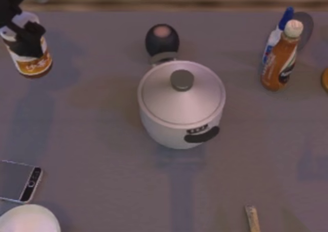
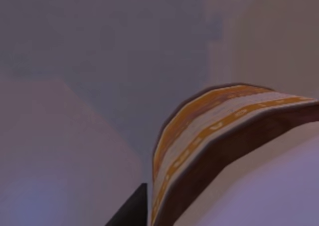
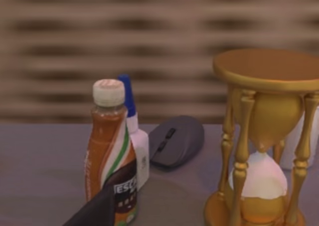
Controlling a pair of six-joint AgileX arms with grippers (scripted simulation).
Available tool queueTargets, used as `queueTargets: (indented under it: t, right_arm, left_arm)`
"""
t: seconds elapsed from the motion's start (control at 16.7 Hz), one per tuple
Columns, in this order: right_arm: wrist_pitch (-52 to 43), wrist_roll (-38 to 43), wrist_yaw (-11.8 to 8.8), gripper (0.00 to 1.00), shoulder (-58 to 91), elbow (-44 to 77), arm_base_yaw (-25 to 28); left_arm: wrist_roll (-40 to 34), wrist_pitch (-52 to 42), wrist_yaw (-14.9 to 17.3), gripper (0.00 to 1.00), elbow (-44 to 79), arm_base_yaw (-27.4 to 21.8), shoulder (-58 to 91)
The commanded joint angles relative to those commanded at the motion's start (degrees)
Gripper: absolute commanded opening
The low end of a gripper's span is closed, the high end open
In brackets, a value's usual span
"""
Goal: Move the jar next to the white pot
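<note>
The jar (image 1: 28, 55) is held at the bench's (image 1: 92, 155) ten o'clock corner, pinched at its lid end by the left pincer (image 1: 25, 35), tilted. In the left wrist view its orange-and-white label (image 2: 209, 131) fills the near field. The white pot (image 1: 181, 103) stands at the centre, well apart from the jar, with a black ball-shaped object (image 1: 162, 39) just beside it at twelve o'clock. The right pincer's state cannot be told; an orange sauce bottle (image 3: 110, 161) and hourglass (image 3: 264, 141) are seen before it.
</note>
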Motion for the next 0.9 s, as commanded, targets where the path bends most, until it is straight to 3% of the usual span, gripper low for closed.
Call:
queueTargets:
  t: [0.48,0.66,0.9]
  right_arm:
    - [0.0,0.0,0.0,1.0,0.0,0.0,0.0]
    - [0.0,0.0,0.0,1.0,0.0,0.0,0.0]
    - [0.0,0.0,0.0,1.0,0.0,0.0,0.0]
  left_arm:
    - [-1.97,0.77,-0.72,0.0,-1.95,-1.06,-1.36]
    - [-9.49,3.27,-2.94,0.0,-5.19,-3.76,-2.46]
    - [-27.49,8.39,-7.53,0.0,-12.2,-9.26,-4.93]
